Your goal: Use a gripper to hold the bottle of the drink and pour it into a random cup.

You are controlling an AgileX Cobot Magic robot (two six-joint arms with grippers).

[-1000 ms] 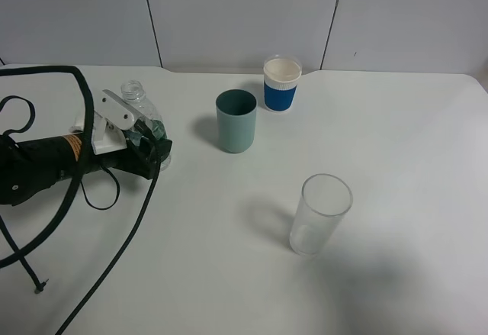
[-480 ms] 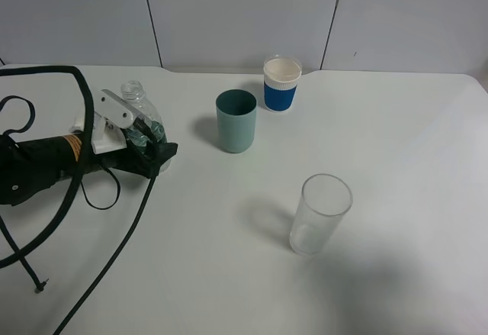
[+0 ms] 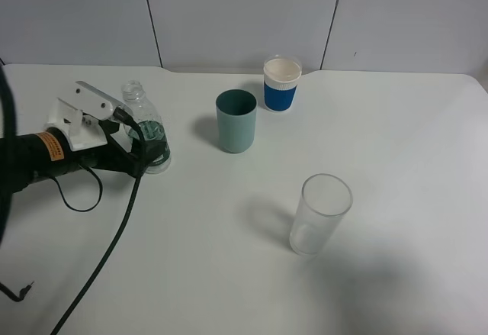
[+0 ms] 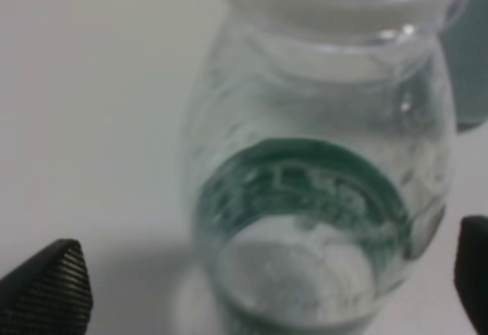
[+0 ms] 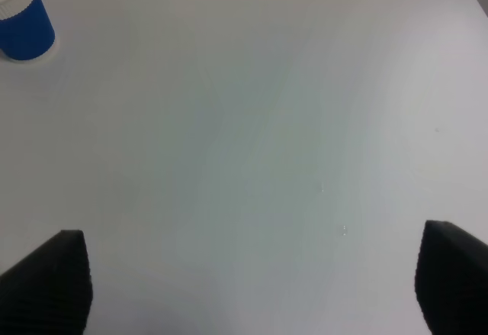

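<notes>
Exterior high view: bottle of the drink (image 3: 145, 125) upright on the white table (image 3: 396, 144), far left, cap off, dark green label low on the body. Left gripper (image 3: 136, 138) at the bottle's base, black jaws and a white mount on a black body with an orange label, black cable (image 3: 107, 243) trailing toward the near edge; fingers spread to either side of the bottle, contact not discernible. Teal-green cup (image 3: 236, 121) upright, near the bottle on its right, well apart from it. White-and-blue cup (image 3: 282, 85) just behind the teal cup. Clear glass tumbler (image 3: 320, 214) nearer the front, well apart from both.

Left wrist view: bottle (image 4: 320, 198) filling the frame, blurred, green label and clear liquid visible. Dark ribbed fingertips (image 4: 46, 289) at both lower corners, set wide, bottle between them with a visible gap on each side.

Right wrist view: right gripper (image 5: 252, 289) over bare table, dark fingertips (image 5: 46, 289) far apart, nothing between them. White-and-blue cup (image 5: 23, 22) at one corner
</notes>
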